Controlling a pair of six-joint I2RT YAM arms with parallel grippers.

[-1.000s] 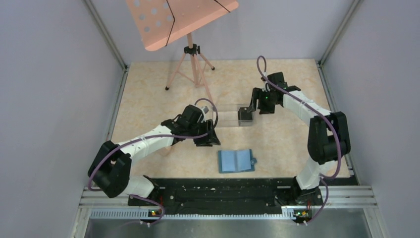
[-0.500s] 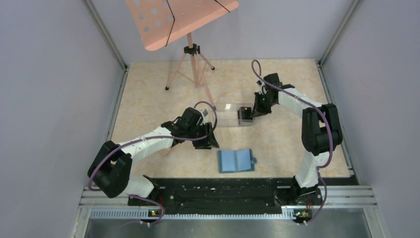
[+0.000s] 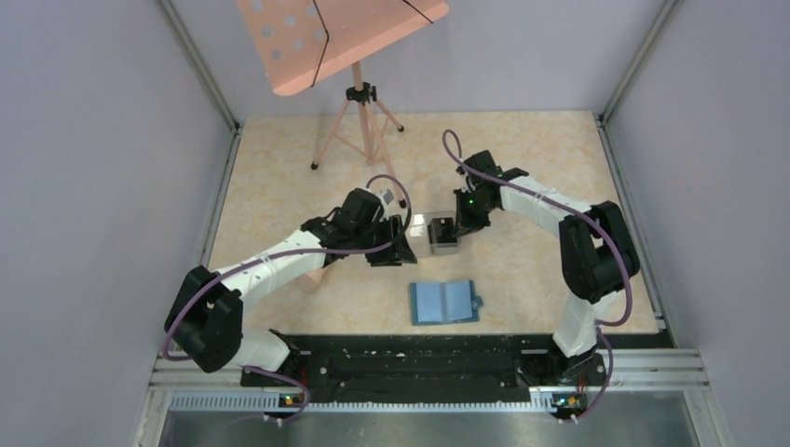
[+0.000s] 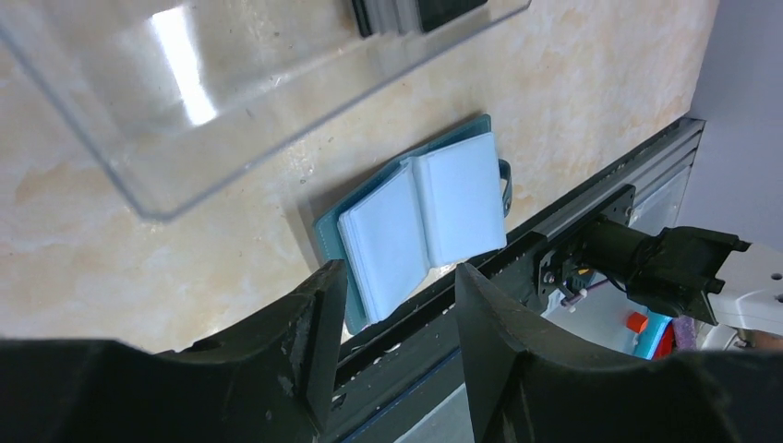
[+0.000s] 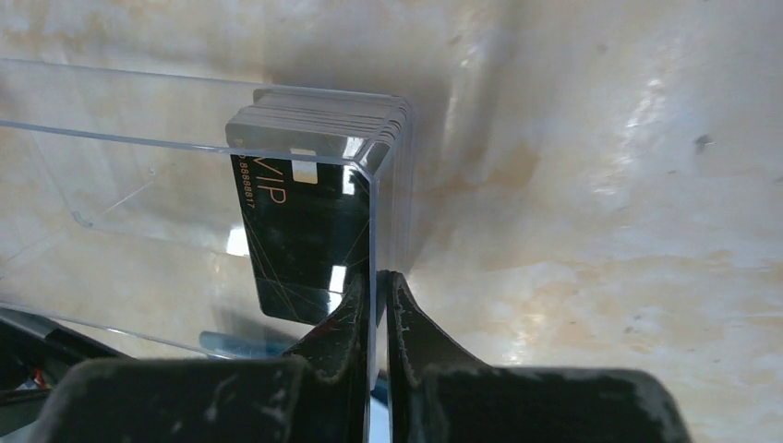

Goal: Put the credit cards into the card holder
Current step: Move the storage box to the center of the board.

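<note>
Right gripper [image 5: 374, 305]: clamped on clear box [image 5: 138, 231] wall
Credit cards [image 5: 300, 240]: lying flat inside it
Left gripper [image 4: 392, 305]: apart
Card holder [image 4: 425, 221]: open

The overhead view looks down from above and behind the arm bases, taking in the whole beige marbled surface [image 3: 279, 186]. The left wrist view faces the near edge past the left pincer [image 4: 397, 277], close over the open teal bifold wallet [image 4: 420, 226]. The right wrist view sits hard against the clear rectangular plastic box [image 5: 138, 185], which all three views share.
</note>
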